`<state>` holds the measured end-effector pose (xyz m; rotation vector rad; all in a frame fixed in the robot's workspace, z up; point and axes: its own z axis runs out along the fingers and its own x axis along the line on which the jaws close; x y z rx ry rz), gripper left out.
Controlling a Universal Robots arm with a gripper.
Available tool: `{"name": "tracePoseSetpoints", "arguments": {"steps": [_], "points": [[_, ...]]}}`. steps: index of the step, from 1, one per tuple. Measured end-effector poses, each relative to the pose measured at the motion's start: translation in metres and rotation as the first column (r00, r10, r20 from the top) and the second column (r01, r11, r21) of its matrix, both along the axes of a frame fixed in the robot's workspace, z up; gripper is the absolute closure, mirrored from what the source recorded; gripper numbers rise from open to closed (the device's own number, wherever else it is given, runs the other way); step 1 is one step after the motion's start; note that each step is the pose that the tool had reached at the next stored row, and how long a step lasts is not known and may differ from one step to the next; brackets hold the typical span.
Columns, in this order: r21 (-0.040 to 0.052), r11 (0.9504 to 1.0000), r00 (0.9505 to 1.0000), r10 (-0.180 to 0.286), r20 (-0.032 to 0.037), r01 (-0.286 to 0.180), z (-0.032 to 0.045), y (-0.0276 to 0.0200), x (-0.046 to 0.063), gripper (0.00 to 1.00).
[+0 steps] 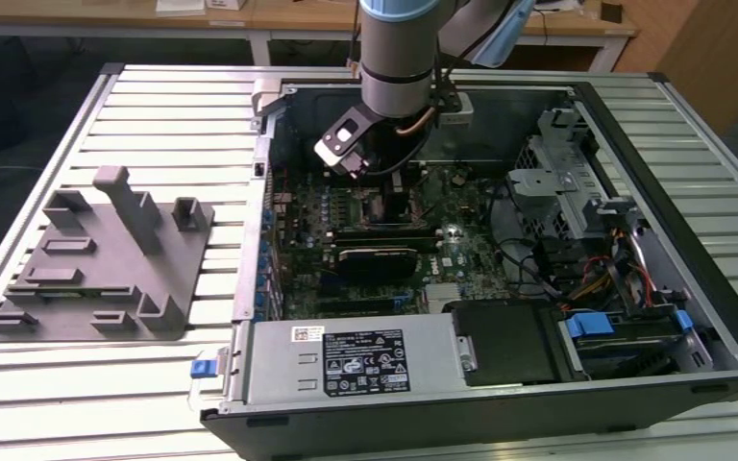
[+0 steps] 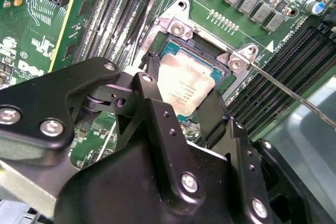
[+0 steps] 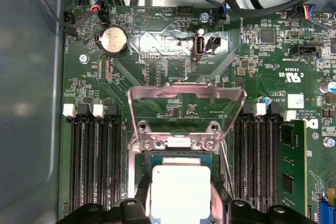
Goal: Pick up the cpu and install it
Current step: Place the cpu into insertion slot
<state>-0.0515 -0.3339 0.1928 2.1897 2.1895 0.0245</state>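
The black metal pincer [image 2: 181, 92] reaches down over the green motherboard [image 3: 157, 51] and pinches the cpu [image 2: 185, 87], a thin square chip with a silvery-white metal top, one finger [image 2: 151, 77] against each of two opposite edges. In the first wrist view the cpu [image 3: 179, 190] lies within the outline of the open socket, just below the raised silver metal load plate [image 3: 186, 109]; whether it is fully seated or held just above the contacts cannot be told. A thin steel lever rod [image 2: 286, 92] slants away from the socket's corner. Black memory slots [image 3: 94, 161] flank the socket on both sides. In the exterior view the grey-and-blue robot arm [image 1: 399, 58] descends into the open black computer case [image 1: 676, 125], which lies on a slatted pale metal tabletop [image 1: 151, 106], with a grey plastic fixture [image 1: 100, 259] well apart at the exterior view's left.
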Motion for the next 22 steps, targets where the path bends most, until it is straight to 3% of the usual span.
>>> {"name": "tracePoseSetpoints", "arguments": {"steps": [7, 22], "points": [[0.0056, 1.0, 1.0, 0.0, 0.0001, 0.0, 0.0012, 0.0, 0.0001, 0.46], [0.0052, 1.0, 1.0, 0.0, -0.0004, 0.0, -0.0004, -0.0002, 0.002, 0.46]]}}
